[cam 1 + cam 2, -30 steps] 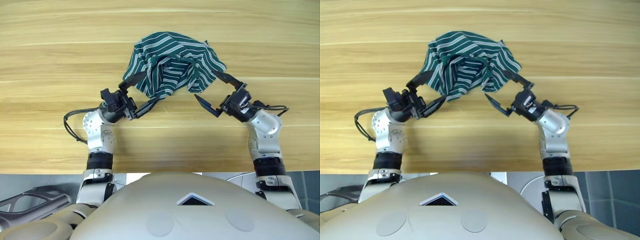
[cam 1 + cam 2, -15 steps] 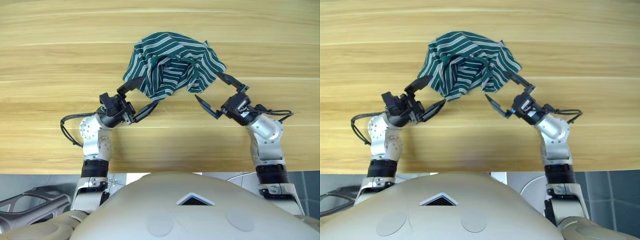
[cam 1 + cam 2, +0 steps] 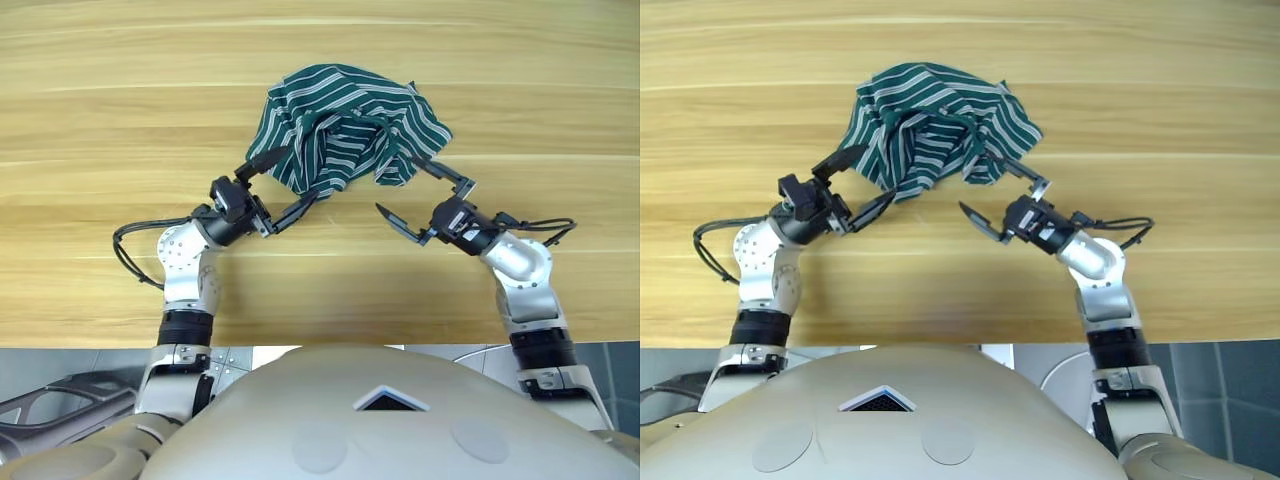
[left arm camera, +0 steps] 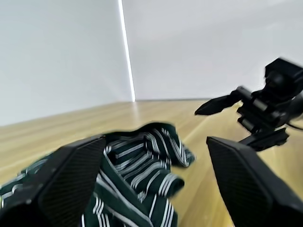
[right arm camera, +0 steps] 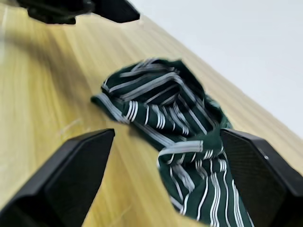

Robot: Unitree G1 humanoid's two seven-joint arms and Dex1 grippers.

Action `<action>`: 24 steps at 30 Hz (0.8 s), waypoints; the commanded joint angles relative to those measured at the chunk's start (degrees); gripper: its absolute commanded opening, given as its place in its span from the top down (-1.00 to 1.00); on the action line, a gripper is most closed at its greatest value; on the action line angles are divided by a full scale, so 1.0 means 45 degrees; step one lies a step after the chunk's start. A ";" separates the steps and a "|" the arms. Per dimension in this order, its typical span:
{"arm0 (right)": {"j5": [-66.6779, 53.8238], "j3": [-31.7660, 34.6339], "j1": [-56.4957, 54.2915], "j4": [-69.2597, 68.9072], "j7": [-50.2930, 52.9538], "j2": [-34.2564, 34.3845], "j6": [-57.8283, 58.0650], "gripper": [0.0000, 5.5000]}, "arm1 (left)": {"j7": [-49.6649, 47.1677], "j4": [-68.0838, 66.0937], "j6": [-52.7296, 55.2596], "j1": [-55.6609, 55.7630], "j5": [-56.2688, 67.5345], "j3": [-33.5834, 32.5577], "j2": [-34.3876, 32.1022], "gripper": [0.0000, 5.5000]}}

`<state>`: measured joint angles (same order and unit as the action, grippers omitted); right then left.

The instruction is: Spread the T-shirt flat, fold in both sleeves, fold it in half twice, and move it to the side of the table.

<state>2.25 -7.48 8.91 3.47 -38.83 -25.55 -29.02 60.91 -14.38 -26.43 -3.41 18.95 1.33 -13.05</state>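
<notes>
Where the big wooden counter (image 3: 120,120) runs wide, the green striped T-shirt (image 3: 340,120) lies bunched up near its middle. It looks soft, light and floppy, so it will likely sag and slide when pulled. Its outer edges look like the best spots to grab. The left pincer (image 3: 303,173) is wide open at the near left edge. The right pincer (image 3: 398,184) is wide open too, just beside the near right edge.

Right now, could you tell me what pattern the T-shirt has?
The T-shirt is dark green with white stripes, clearest in the left eye view.
</notes>
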 commanded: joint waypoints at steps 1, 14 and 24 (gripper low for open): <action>0.1232 -0.0371 0.0112 0.0596 0.0341 -0.0485 -0.0140 -0.50 | -0.0774 -0.0646 0.0474 -0.0086 -0.0807 0.0343 -0.0159 -0.43; 0.2582 -0.1298 -0.0085 0.1664 0.1387 -0.0684 -0.0336 -0.16 | -0.2409 -0.1172 0.1483 -0.0050 -0.1227 0.0435 -0.0167 -0.45; 0.3016 -0.1730 -0.0729 0.2835 0.2420 -0.0476 -0.0500 0.50 | -0.3245 -0.2121 0.1208 0.0784 -0.1113 0.0183 0.0164 -0.45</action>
<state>13.62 -14.59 5.81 14.09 -28.46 -27.67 -32.71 46.69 -23.56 -20.73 -0.75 13.82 2.22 -12.56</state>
